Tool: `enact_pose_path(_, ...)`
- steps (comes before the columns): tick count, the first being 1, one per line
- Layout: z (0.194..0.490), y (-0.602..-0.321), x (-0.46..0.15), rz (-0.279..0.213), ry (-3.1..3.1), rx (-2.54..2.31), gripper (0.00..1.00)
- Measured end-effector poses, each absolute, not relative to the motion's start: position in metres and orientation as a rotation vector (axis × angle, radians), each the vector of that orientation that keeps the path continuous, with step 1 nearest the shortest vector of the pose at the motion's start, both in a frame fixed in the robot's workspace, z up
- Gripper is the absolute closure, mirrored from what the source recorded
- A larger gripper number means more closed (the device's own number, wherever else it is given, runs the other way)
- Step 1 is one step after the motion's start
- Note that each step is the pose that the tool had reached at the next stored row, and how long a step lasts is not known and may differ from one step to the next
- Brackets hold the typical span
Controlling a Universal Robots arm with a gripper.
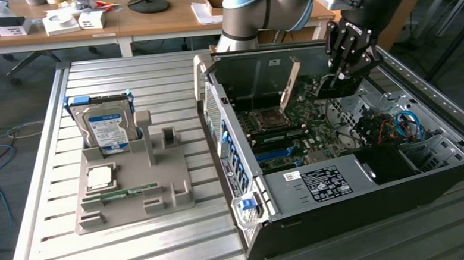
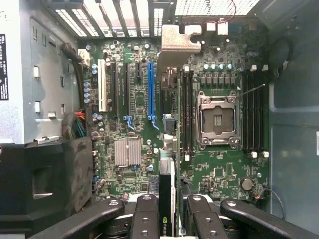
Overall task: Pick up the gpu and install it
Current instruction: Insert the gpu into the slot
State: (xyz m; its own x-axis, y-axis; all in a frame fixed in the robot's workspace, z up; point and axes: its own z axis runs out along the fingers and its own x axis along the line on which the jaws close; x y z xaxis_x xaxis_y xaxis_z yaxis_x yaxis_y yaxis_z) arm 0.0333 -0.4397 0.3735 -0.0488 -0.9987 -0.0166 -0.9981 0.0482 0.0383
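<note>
- On the slatted metal table (image 1: 143, 248), an open computer case (image 1: 379, 217) lies on its side, and its green motherboard (image 1: 315, 122) faces upward.
- Over the case opening, the arm's end effector (image 1: 342, 75) points straight down. Its jaws stand narrow, clamped on the gpu (image 1: 337, 90).
- The gpu is held on edge, inside the case walls and over the motherboard, toward the far wall as seen in the exterior view.
- Seen from the wrist, the black fingers (image 2: 144, 214) press on either side of the thin dark card. A small green logo shows on the card's upper edge.
- The card's pale metal bracket (image 2: 180, 42) sits at the end away from the fingers, close to the vented wall of the case.
- The card's line runs between the long blue slot (image 2: 149, 89) and the black memory slots (image 2: 187, 109). The empty processor socket (image 2: 217, 119) lies just beyond those slots.
- I cannot tell whether the card's lower edge touches any slot.
- Beside the case, on the exterior view's left, a grey fixture tray (image 1: 171, 190) rests on the table.
- The tray holds a hard drive (image 1: 106, 127) with a blue-white label, standing upright. A pale square chip (image 1: 99, 177) and a green memory stick (image 1: 128, 192) lie flat nearer the front. All three are well apart from the end effector.
</note>
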Motion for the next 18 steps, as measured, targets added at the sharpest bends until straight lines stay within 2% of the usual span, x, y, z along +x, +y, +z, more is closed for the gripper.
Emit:
enact_pose_path(12, 0.367, -0.440, 0.021, -0.027, -2.277, 2.177, 0.73)
enact_pose_path(18, 0.366, -0.440, 0.020, -0.026, -2.278, 2.177, 0.73)
